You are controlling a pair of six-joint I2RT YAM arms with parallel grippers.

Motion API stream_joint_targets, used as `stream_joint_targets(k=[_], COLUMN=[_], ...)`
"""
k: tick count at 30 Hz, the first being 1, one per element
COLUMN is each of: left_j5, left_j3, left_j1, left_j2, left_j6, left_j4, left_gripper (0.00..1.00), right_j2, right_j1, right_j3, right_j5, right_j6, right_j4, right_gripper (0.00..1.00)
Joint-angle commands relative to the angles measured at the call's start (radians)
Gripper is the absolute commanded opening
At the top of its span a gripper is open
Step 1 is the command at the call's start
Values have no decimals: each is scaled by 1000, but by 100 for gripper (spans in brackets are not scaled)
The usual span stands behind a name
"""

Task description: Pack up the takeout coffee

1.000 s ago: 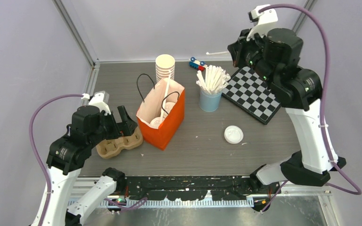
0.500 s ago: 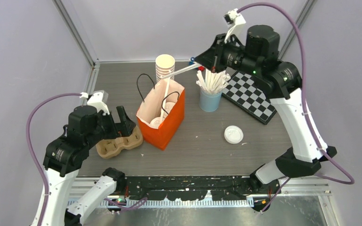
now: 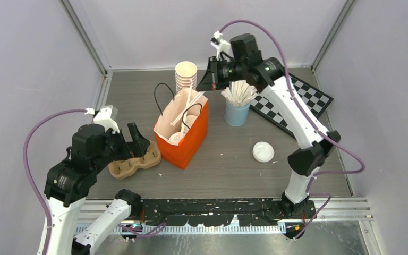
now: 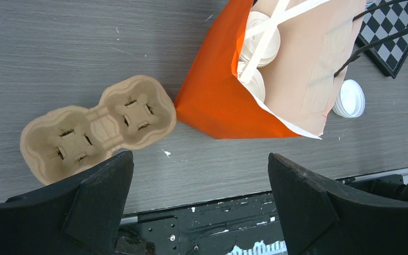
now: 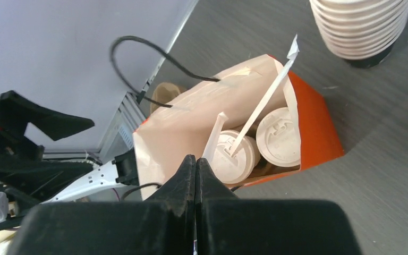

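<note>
Above the grey bench (image 3: 234, 164), top view: the right claw (image 3: 204, 82), clenched on a thin white stick (image 3: 179, 113), hung over the orange paper bag (image 3: 191, 141); the stick slanted down into it.

Left wrist view: the left claw (image 4: 199, 159), spread and empty, hovered beside the bag, over a brown pulp carrier (image 4: 98, 127).

Right wrist view: two white lidded paper cups (image 5: 241, 159) stood upright inside the bag, below the nearer right claw.

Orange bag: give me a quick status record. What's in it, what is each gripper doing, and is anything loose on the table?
bag: orange bag, upright, mouth open
cups: two lidded cups inside, side by side
right gripper: shut on held stick, above the bag
other stick: leaning in the bag
left gripper: open, holding nothing
cup carrier: empty, beside the bag
loose lid: on the table
</note>
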Motion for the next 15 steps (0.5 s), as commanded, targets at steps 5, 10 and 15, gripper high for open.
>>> stream_joint_targets(k=[5, 10, 15], left_j5=[-21, -26, -26], left_j3=[21, 24, 1], left_j1=[3, 3, 3], left_j2=[-15, -21, -40], left_j6=[4, 3, -10], left_j4=[-11, -22, -20], left_gripper=[100, 100, 100], right_j2=[183, 209, 186], right_j1=[-7, -26, -36], right_j3=[144, 198, 146], right_j5=[-40, 80, 121], right_j6=[20, 16, 44], right_j4=[-50, -55, 39], right_gripper=[13, 39, 45])
